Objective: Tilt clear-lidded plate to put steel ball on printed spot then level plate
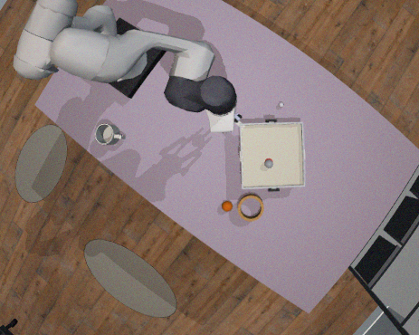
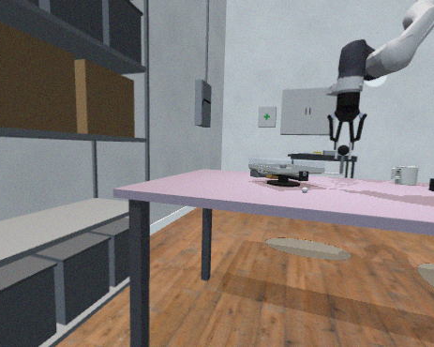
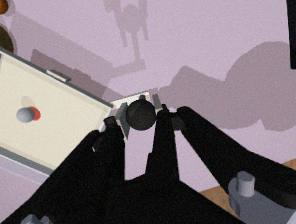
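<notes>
The square clear-lidded plate [image 1: 271,155] has a cream floor and a grey rim and sits on a dark round base [image 2: 283,182]. The steel ball [image 1: 269,164] lies mostly over the red printed spot [image 1: 269,160]; in the wrist view the ball [image 3: 24,115] covers the left part of the spot [image 3: 34,114]. My gripper [image 3: 141,106] is shut on the black ball knob [image 3: 140,114] of the plate's joystick, at the plate's far-left corner. In the side view the gripper [image 2: 345,141] holds the knob [image 2: 343,150], and the plate looks slightly tilted.
A small white ball [image 1: 280,104] lies just beyond the plate's far edge. An orange ball [image 1: 226,205] and a tan ring [image 1: 251,207] lie close to the plate's near side. A mug [image 1: 107,134] stands to the left. A black block [image 1: 136,68] is under the arm.
</notes>
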Robot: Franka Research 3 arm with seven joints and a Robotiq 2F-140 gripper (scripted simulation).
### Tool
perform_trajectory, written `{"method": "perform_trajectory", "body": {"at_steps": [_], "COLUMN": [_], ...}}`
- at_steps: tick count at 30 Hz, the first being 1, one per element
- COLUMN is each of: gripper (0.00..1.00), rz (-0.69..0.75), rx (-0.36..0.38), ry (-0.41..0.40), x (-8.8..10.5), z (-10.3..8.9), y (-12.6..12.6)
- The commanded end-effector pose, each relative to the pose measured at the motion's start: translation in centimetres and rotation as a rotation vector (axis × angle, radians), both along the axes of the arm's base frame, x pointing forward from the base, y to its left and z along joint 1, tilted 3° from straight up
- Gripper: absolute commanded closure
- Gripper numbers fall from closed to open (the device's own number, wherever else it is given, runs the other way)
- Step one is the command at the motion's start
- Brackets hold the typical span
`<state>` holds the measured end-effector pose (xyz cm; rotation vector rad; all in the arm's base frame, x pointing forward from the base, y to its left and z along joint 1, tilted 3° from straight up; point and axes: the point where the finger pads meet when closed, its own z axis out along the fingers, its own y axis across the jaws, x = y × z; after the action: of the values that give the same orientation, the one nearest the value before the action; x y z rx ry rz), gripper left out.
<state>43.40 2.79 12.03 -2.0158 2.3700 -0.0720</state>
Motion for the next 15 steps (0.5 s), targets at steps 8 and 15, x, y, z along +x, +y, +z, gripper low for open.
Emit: {"method": "perform_trajectory", "body": {"at_steps": [8, 15], "gripper": [1.00, 1.00], "rz": [0.000, 0.000], "rx": [0.002, 0.002], "ry": [-0.001, -0.001], "x": [0.10, 0.07], "z": [0.20, -0.02], "y": [0.23, 0.50]}}
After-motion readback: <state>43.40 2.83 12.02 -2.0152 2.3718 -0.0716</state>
